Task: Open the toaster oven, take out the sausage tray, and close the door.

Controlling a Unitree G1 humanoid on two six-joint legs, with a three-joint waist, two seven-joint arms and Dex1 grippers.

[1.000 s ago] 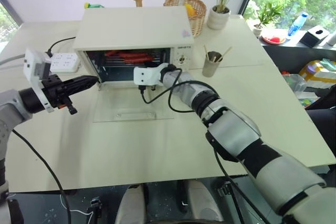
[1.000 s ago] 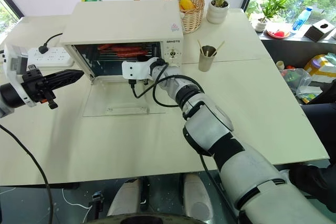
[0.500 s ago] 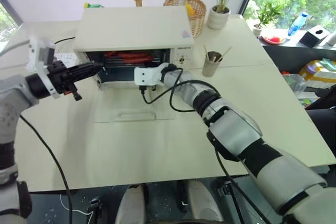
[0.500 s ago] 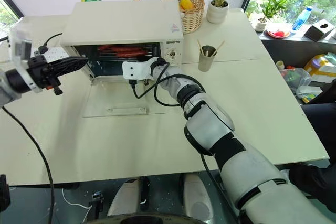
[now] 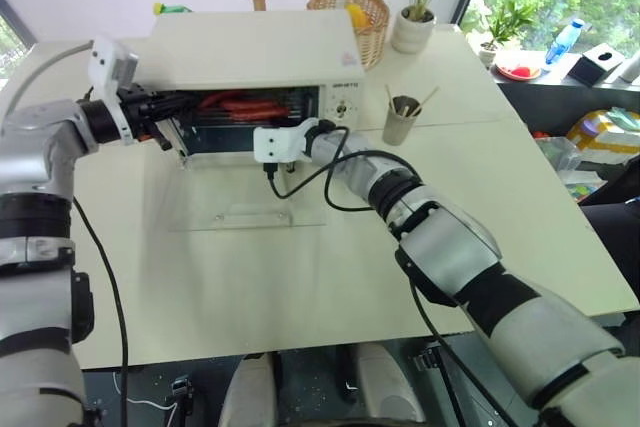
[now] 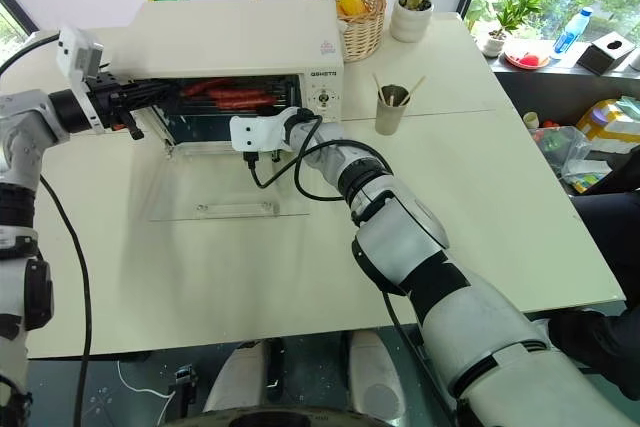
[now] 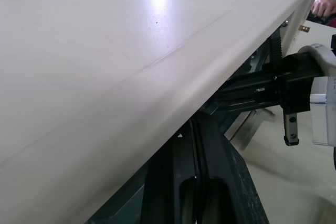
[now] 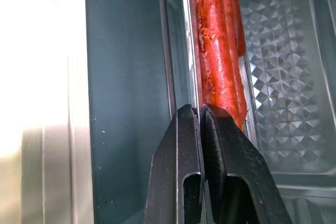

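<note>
**Door down, tray not yet out**

The door (image 5: 250, 215) is laid flat on the worktop (image 5: 330, 277). The sausage tray (image 8: 283, 77) is kept inside the toaster oven (image 5: 255, 52), its rim pinched by the right tool (image 8: 202, 116). The left tool (image 6: 150, 92) is pressed together at the oven's left edge. Withdrawal and closing are left.

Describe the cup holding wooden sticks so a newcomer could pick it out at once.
Start at the cream-white toaster oven at the back of the pale table. Just past its knob panel, on the robot's right, stands a small grey-brown cup. Thin wooden sticks poke from its open top, unlike the white plant pot and wicker basket behind it.
</note>
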